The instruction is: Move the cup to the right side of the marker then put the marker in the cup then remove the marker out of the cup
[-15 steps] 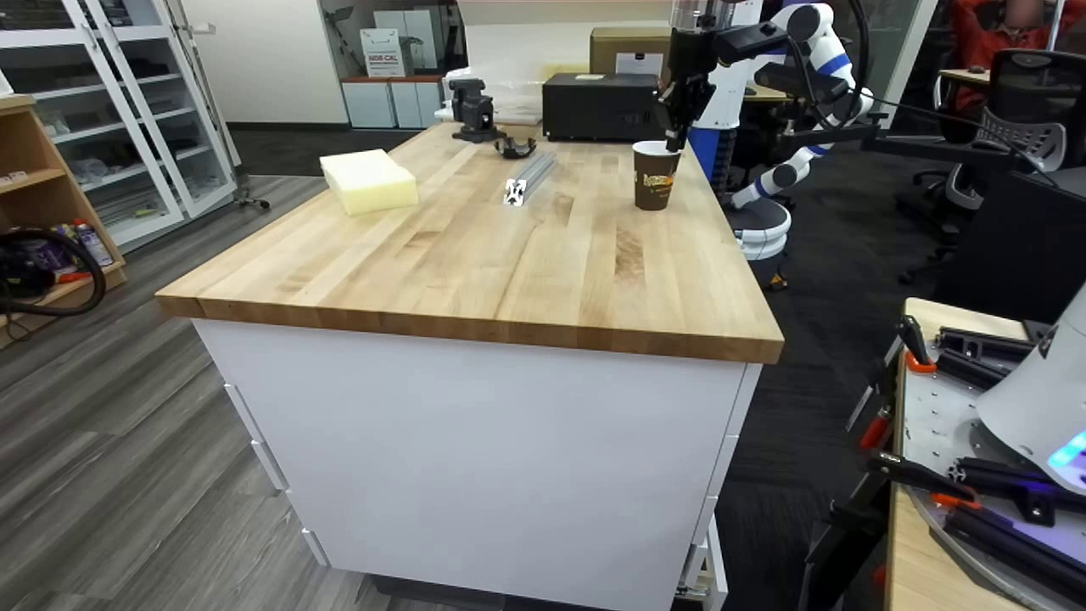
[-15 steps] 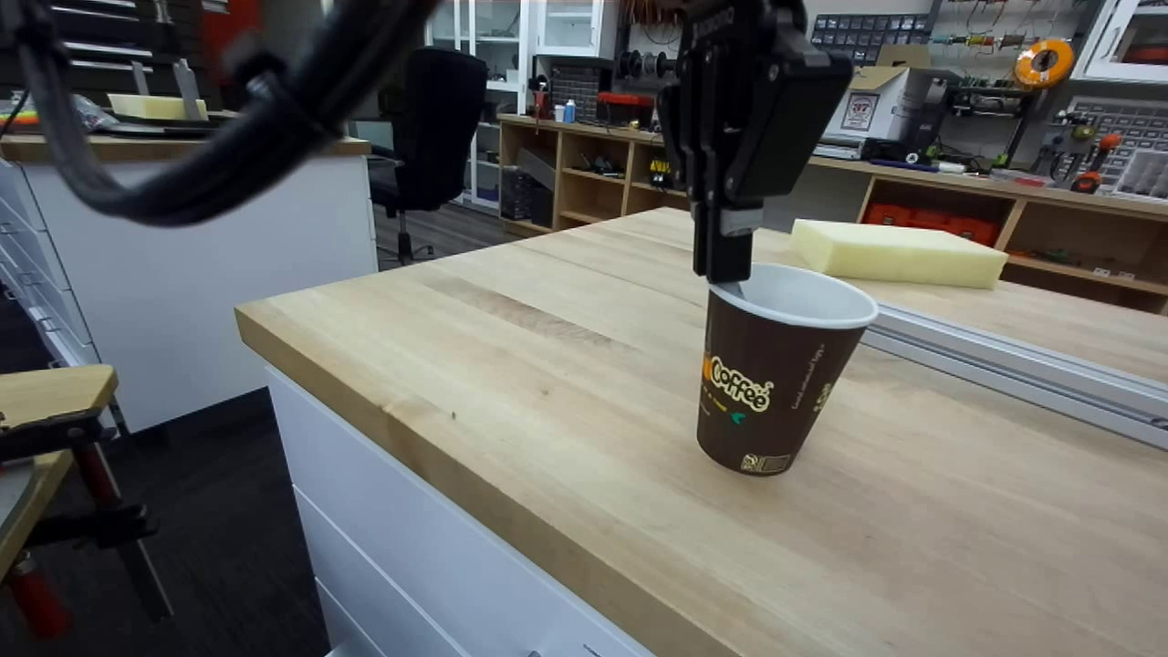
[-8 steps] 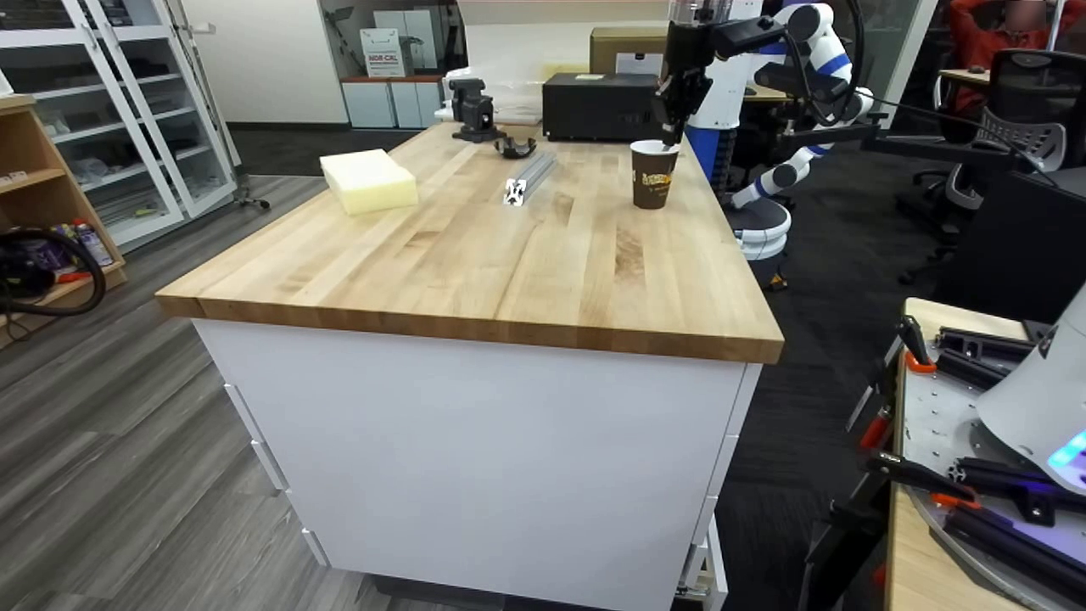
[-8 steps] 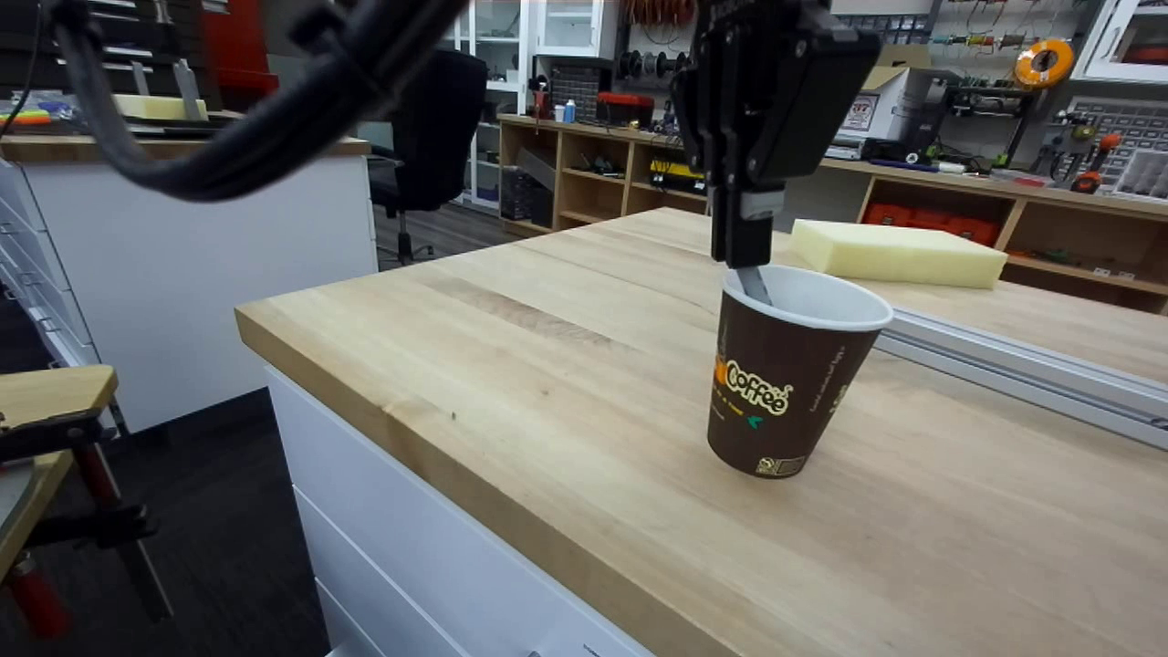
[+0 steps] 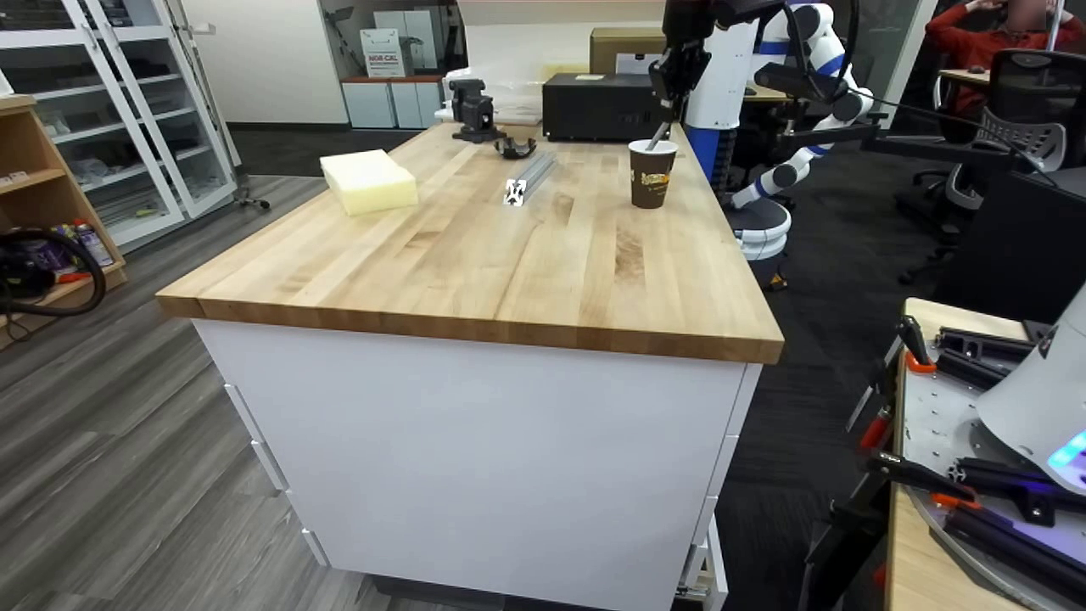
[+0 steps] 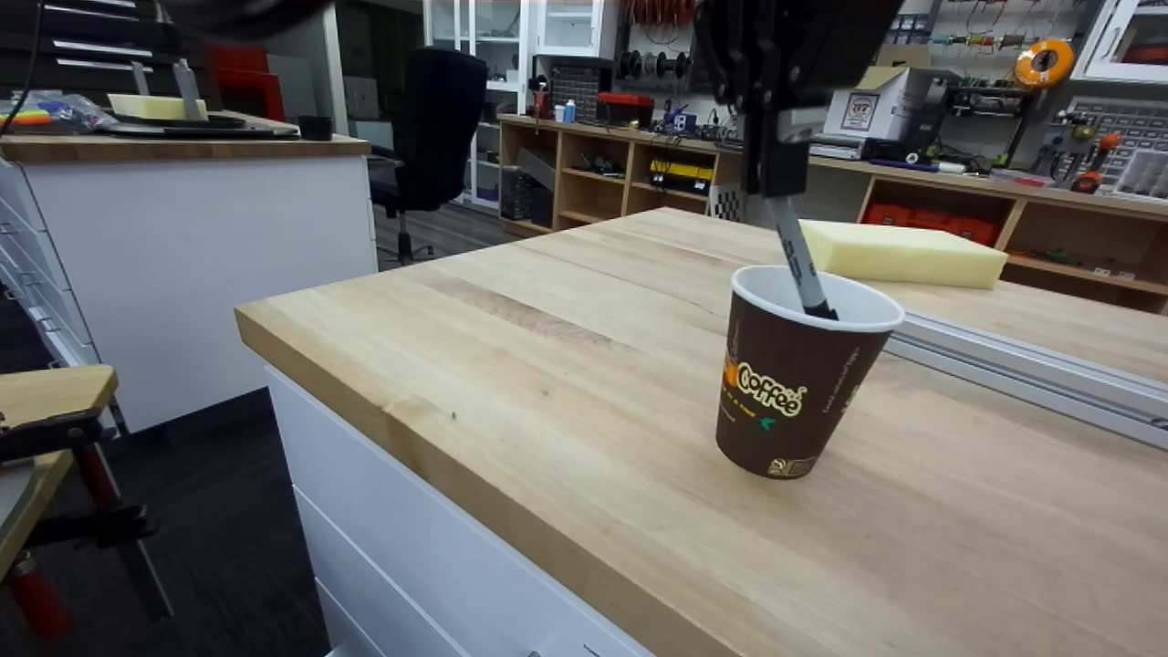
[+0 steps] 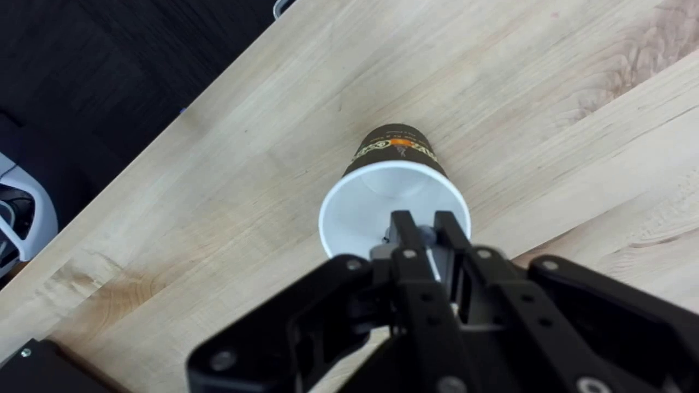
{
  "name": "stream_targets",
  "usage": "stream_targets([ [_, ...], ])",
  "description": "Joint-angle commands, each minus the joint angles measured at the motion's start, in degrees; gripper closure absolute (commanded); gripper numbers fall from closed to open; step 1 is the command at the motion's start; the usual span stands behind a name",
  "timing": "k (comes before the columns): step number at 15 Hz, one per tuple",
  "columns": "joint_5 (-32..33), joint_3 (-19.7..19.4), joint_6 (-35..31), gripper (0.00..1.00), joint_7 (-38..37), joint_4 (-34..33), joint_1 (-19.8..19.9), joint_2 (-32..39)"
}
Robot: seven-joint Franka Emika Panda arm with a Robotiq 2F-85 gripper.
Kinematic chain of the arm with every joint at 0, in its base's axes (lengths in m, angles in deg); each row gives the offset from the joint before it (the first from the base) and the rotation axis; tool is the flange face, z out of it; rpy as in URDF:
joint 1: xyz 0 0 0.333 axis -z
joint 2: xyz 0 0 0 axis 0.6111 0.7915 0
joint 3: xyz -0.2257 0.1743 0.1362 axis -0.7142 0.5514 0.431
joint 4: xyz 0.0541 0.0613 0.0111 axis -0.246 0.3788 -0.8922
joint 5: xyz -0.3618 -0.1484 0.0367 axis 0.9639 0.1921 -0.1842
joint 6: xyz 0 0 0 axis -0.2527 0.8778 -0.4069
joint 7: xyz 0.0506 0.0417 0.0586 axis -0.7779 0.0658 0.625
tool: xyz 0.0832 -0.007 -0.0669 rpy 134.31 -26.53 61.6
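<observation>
While the marker (image 6: 799, 255) is gripped, its lower part is exposed: grey-white barrel, dark print along the length, black end at the bottom. Its upper part is covered by the claw (image 7: 425, 225). It is tilted off vertical and is slim beside the cup (image 6: 776, 406).

Cup is stood upright on the worktop (image 6: 520, 392). It is coloured dark brown outside, white at the rim and inside, and is printed with "Coffee" in pale yellow, plus an orange patch and a small green mark.

Claw state: jaws are set nearly together, only a narrow gap shown between the fingers, and that gap is filled by the marker, which is clamped there. In the wrist view the pinch is partly blurred.

Position: marker is hung downward from the fingertips, black end seen within the mouth of the cup in an exterior view. How deep it is sunk, or whether the inner wall is touched, cannot be told. Cup is located below the fingertips; these are held above the rim and apart from it, with bare barrel shown in between. In the wrist view part of the mouth is covered by the fingers.
</observation>
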Motion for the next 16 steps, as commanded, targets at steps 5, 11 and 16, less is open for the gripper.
stream_targets([
  [5, 4.19, 2.40, 13.76, 0.97, 0.45, -7.78, -1.81, -4.80],
  [11, 1.58, 7.24, 12.14, 0.97, 4.26, -7.46, -6.25, -5.11],
  [16, -3.94, 9.99, 12.04, 0.97, 10.55, -7.35, -9.82, -3.91],
])
